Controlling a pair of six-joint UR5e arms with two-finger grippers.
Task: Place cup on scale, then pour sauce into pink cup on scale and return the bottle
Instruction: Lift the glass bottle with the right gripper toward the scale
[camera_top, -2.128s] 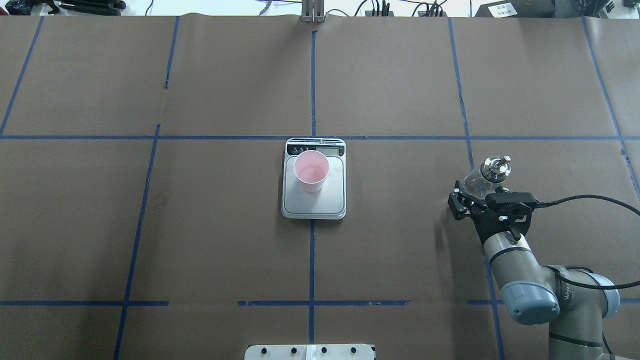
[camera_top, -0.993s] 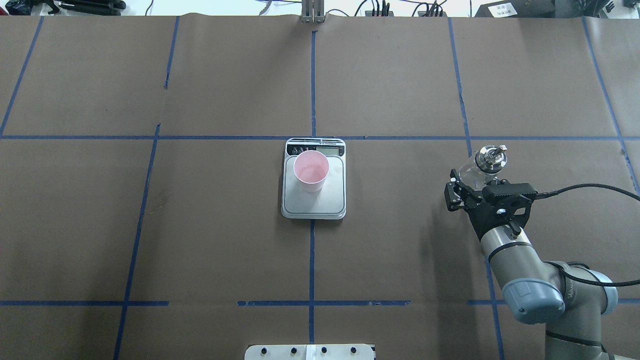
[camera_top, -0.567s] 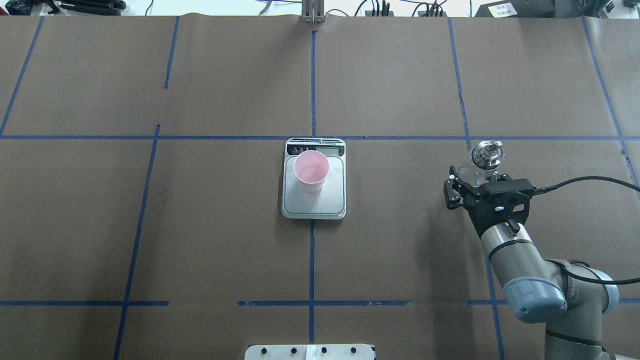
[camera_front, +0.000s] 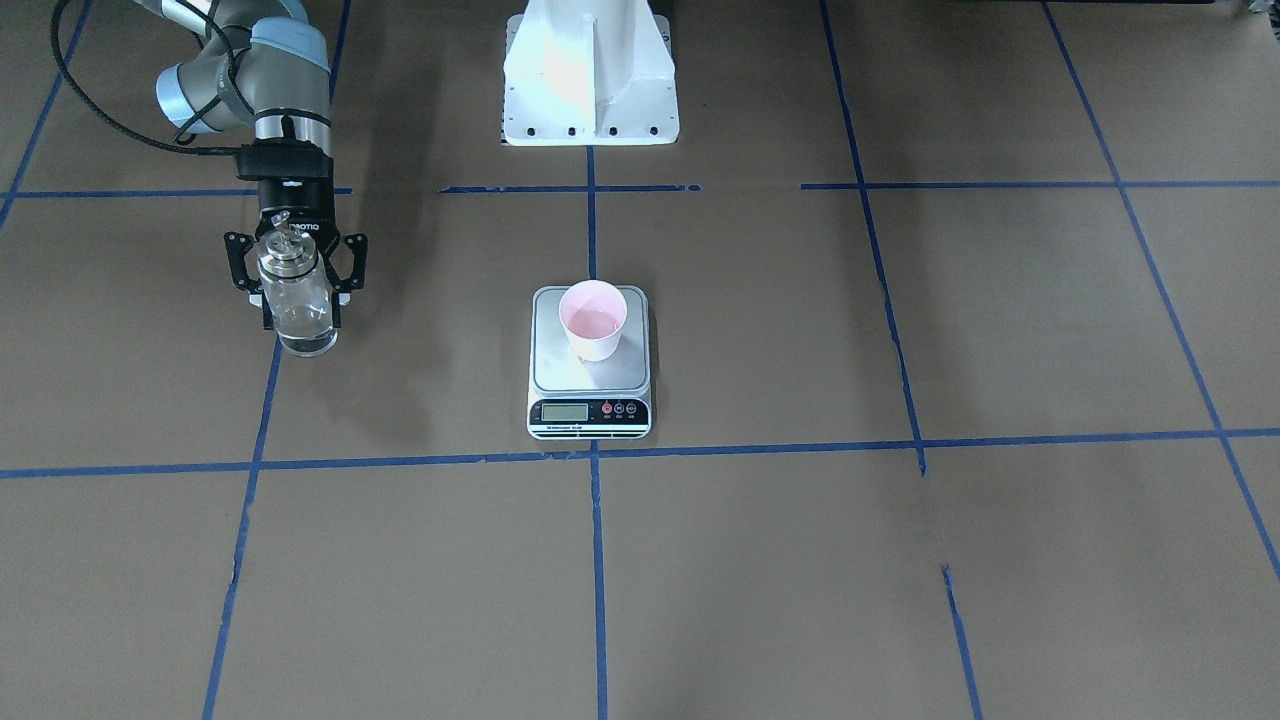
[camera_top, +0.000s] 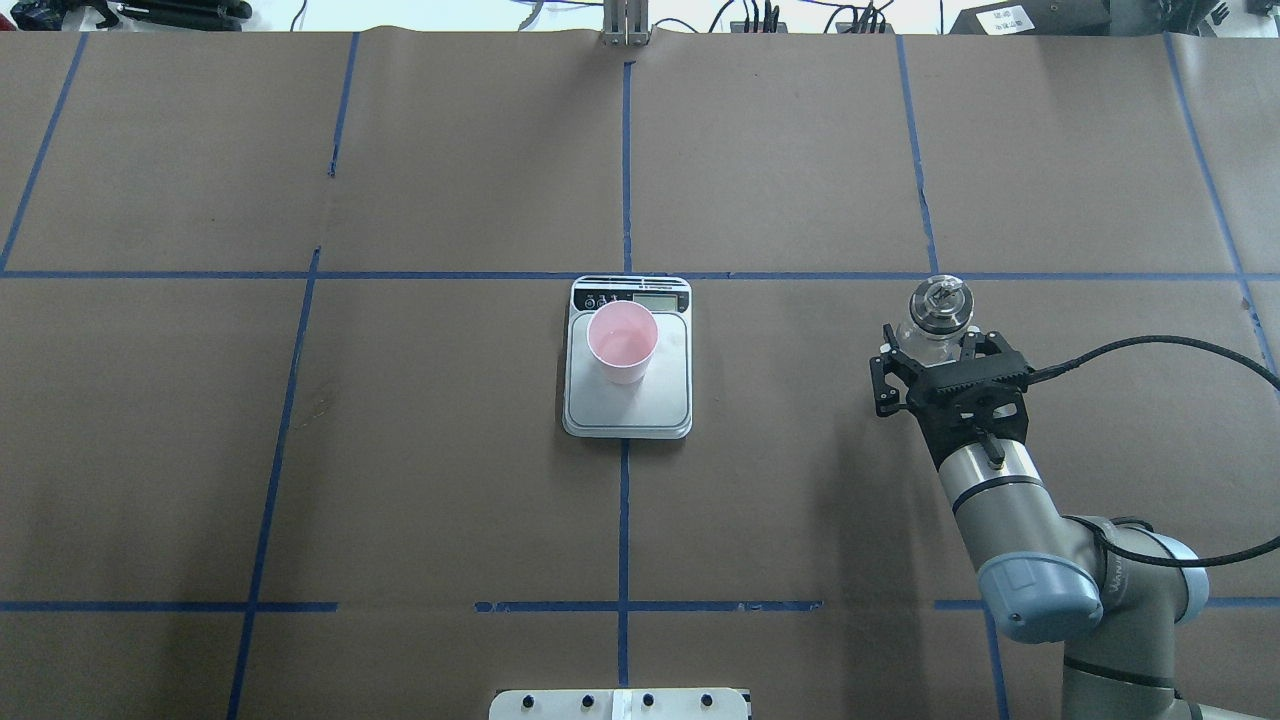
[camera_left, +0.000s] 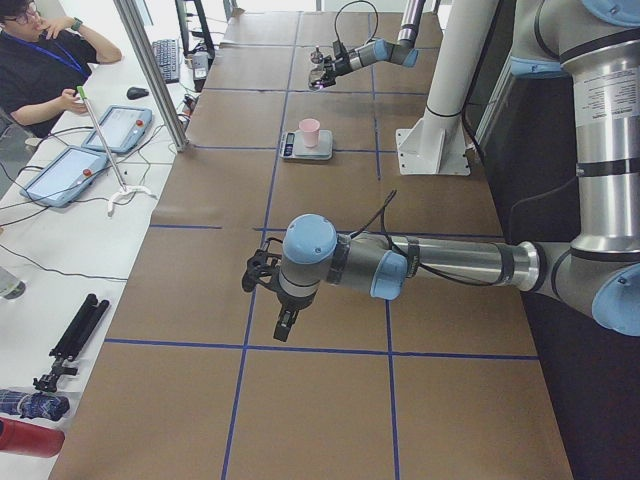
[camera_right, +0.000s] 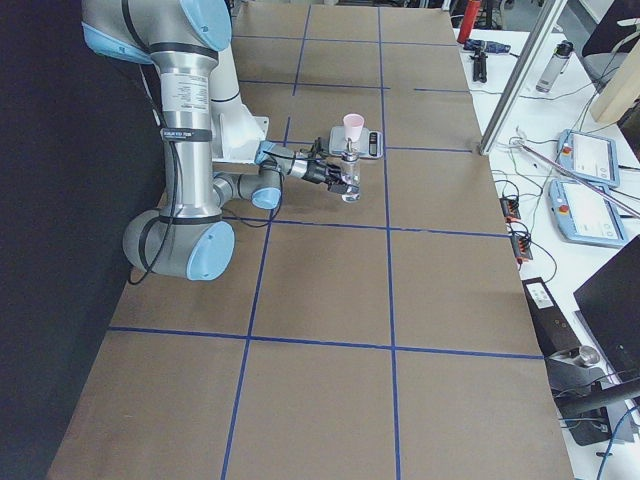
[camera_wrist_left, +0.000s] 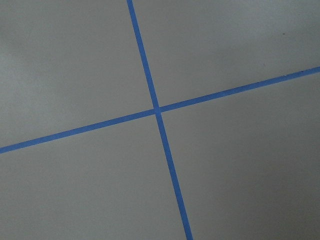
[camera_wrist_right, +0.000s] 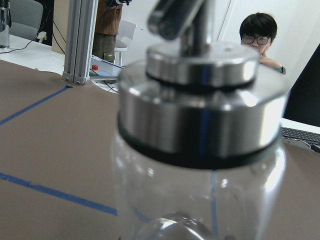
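Observation:
The pink cup (camera_top: 622, 342) stands upright on the far part of the silver scale (camera_top: 628, 405) at the table's middle, also seen from the front as cup (camera_front: 592, 320) on scale (camera_front: 560, 372). My right gripper (camera_top: 935, 345) is shut on the clear glass bottle (camera_top: 937, 305) with the metal cap, off to the scale's right. The bottle (camera_front: 298, 305) is upright, its base clear of the table. Clear sauce (camera_front: 304, 335) shows low in it. The bottle's cap (camera_wrist_right: 200, 95) fills the right wrist view. My left gripper (camera_left: 262, 272) shows only from the side, and it is open.
Blue tape lines (camera_wrist_left: 159, 111) divide the brown table cover. The robot's white base (camera_front: 590, 80) sits at the near middle edge. A person (camera_left: 40, 60) sits at a side desk with tablets (camera_left: 118, 127) beyond the far edge.
My right gripper has moved left and further out with the bottle. The bottle has been lifted off the table. The cup and the scale have not moved.

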